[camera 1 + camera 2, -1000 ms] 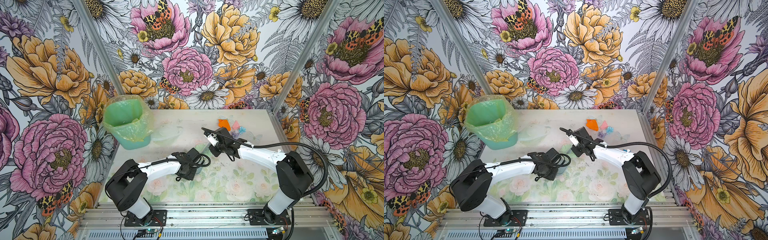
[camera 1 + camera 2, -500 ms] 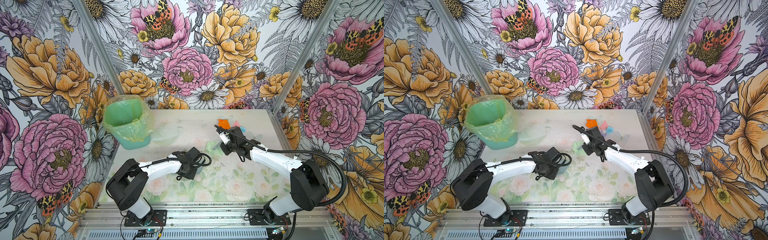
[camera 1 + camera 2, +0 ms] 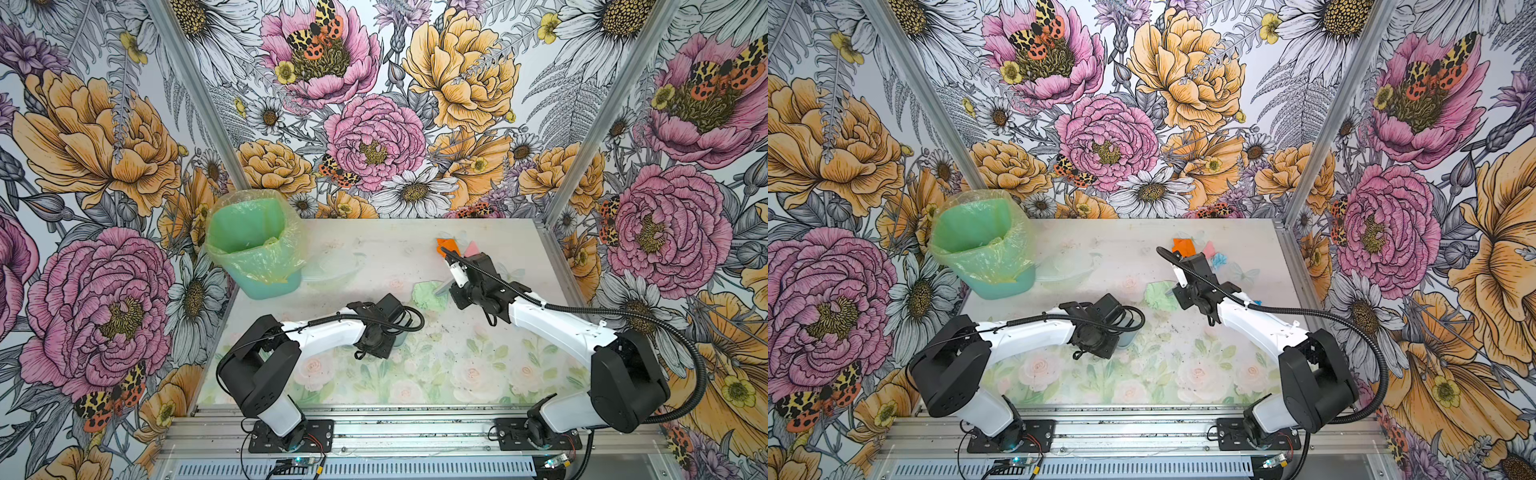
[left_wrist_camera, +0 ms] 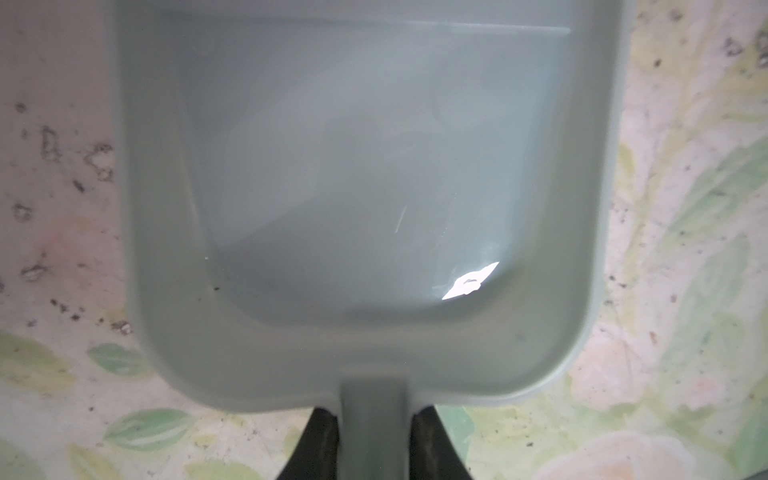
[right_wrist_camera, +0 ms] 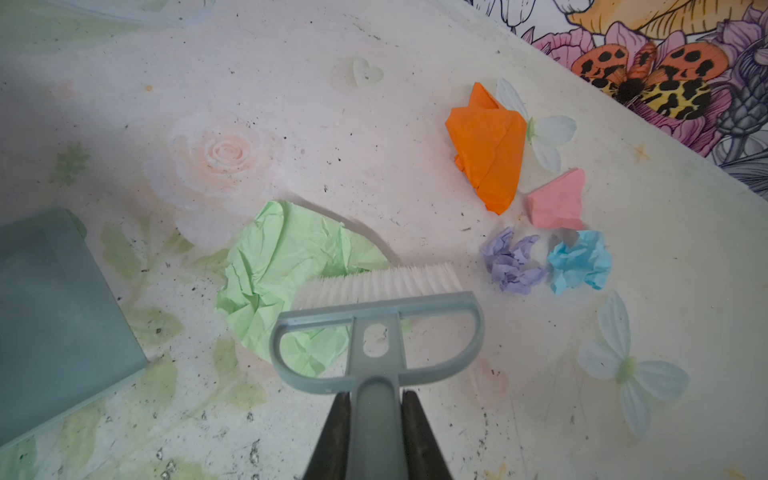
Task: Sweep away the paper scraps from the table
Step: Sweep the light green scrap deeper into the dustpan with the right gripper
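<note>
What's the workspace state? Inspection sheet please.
Surface: table, faded rose print, dark specks all over.
Job's things: pale green scrap at the brush bristles; orange scrap, pink scrap, lilac scrap and light blue scrap clustered beyond, near the back wall.
Clutter: green bin, bag-lined, back left.
Grippers: left gripper shut on the dustpan handle, pan holds no scraps; right gripper shut on the brush handle.
Cables: black conduits along both arms, clear of the scraps.
Surroundings: flowered walls, aluminium frame.
</note>
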